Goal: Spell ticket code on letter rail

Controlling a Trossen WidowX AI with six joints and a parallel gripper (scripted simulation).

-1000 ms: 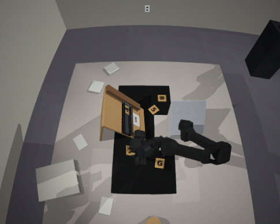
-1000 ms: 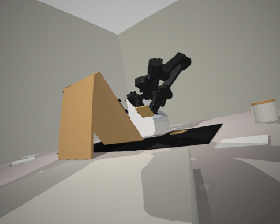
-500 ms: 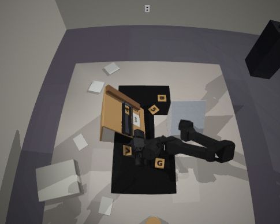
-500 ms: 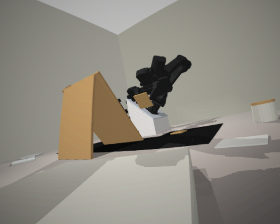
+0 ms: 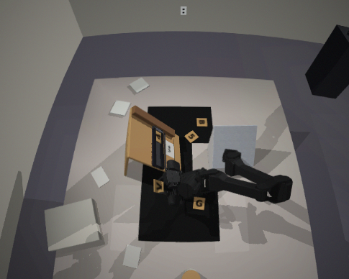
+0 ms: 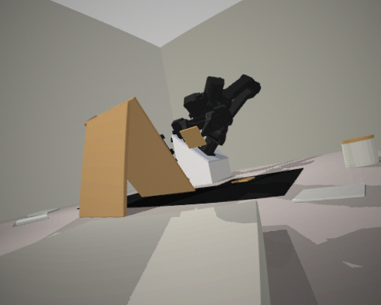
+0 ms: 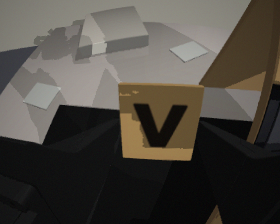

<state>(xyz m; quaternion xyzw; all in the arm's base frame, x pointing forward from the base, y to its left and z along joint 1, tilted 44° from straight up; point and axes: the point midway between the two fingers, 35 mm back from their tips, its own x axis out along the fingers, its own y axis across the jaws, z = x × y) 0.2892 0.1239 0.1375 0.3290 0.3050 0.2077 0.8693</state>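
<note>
My gripper [image 5: 161, 185] [image 7: 158, 125] is shut on the V tile [image 5: 157, 186] [image 6: 192, 137] [image 7: 161, 154], held in the air beside the rail's open end, its letter upright in the wrist view. The black rail [image 5: 157, 154] [image 7: 277, 117] runs across the sloping wooden board [image 5: 139, 147] [image 6: 105, 165]. The 4 tile [image 5: 158, 136] sits in the rail at its far end. The G tile [image 5: 198, 203] [image 6: 243, 180], the 5 tile [image 5: 191, 136] and the B tile [image 5: 201, 122] lie off the rail. The ticket [image 5: 169, 149] is on the board; its print is too small to read fully.
A black mat [image 5: 179, 228] [image 6: 280, 182] lies under the board. A large pale box [image 5: 71, 224] [image 7: 116, 25] stands at the left in the top view. Several thin pale slabs, such as one [image 5: 132, 256] [image 6: 329, 192], lie around. A wooden-topped cylinder [image 5: 191, 275] [image 6: 360, 154] stands beyond the mat.
</note>
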